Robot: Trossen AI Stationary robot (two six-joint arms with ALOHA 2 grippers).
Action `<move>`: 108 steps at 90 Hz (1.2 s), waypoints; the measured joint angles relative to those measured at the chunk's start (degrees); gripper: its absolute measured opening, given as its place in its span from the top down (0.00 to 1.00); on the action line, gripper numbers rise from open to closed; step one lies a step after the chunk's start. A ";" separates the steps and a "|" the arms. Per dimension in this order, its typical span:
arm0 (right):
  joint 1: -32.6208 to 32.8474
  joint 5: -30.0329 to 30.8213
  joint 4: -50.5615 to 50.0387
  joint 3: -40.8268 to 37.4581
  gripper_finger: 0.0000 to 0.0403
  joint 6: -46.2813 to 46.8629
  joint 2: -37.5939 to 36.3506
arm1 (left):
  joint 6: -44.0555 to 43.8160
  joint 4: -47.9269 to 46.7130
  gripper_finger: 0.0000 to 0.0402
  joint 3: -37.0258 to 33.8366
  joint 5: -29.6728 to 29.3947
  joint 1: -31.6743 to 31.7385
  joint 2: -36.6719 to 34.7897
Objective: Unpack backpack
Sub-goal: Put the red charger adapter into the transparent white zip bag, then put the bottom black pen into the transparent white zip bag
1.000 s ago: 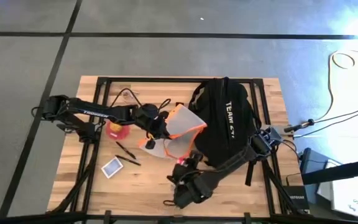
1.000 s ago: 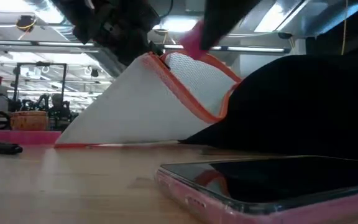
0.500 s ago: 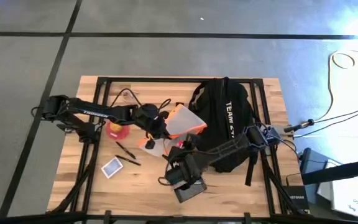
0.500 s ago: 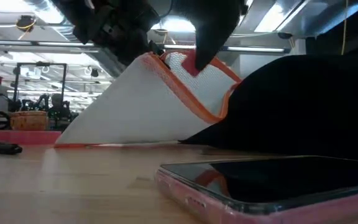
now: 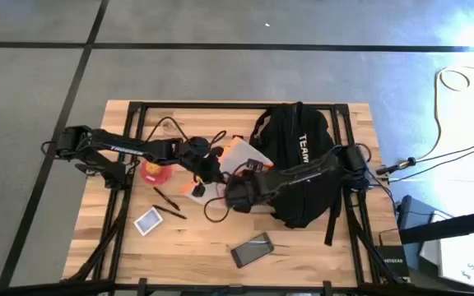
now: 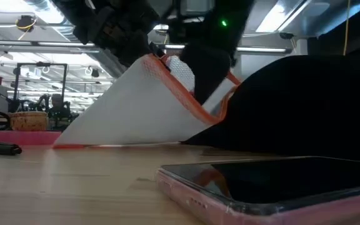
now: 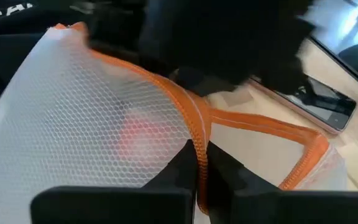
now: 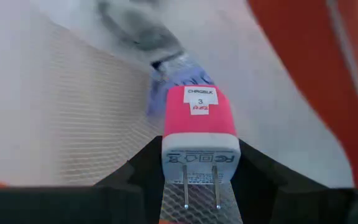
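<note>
The black backpack (image 5: 303,177) lies at the table's far right, lettering up. Against its left side leans a white mesh pouch (image 5: 241,154) with orange zip trim, its lower edge (image 6: 105,144) on the table. My left gripper (image 7: 199,174) is shut on the pouch's raised orange edge. My right gripper (image 8: 199,155) is shut on a pink charger block (image 8: 199,118). It is at the pouch's open mouth, mesh close around it. A blurred cord (image 8: 166,59) shows just beyond the block. My left gripper pinches the pouch's orange zip edge (image 7: 197,140) between its two fingers, coming from the table's left. That edge is held up, the mouth stands open, and the pouch's bottom stays on the table. My right gripper pinches the charger block's two sides, at its white plug end (image 8: 199,160), between its two fingers. The two prongs (image 8: 201,193) point back toward the wrist and the pink end points forward into the pouch. The block hangs clear of the table.
A phone in a pink case (image 5: 252,249) lies near the front edge. A card box (image 5: 148,220), pens (image 5: 167,201) and a red-and-yellow object (image 5: 155,171) lie at the left. The left arm's cable loops beside the pouch.
My right gripper has moved from beside the phone near the front edge toward the far edge, arriving at the pouch's open mouth. The phone now lies uncovered. My left gripper has kept the pouch's edge raised in place.
</note>
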 joint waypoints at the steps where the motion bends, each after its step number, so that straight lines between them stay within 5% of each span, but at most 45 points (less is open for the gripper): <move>1: -0.04 0.07 0.87 -0.92 0.68 -0.07 -0.43 | 0.00 -0.01 1.00 0.00 -0.01 0.00 0.00; 27: -0.75 2.75 24.06 -13.51 0.62 3.32 -5.74 | 0.00 0.07 1.00 0.00 0.00 -0.02 0.01; 66: 0.08 5.26 17.80 -8.69 0.09 5.75 -6.78 | 0.70 1.23 1.00 0.00 0.02 -0.02 0.01; 87: 8.06 3.24 19.14 -3.28 0.12 5.03 -11.05 | 0.84 1.03 1.00 -0.04 -0.64 0.04 -0.02; 108: 13.16 3.33 37.87 -3.40 0.20 2.44 -8.32 | -0.02 2.08 1.00 -0.04 -0.96 0.02 -0.02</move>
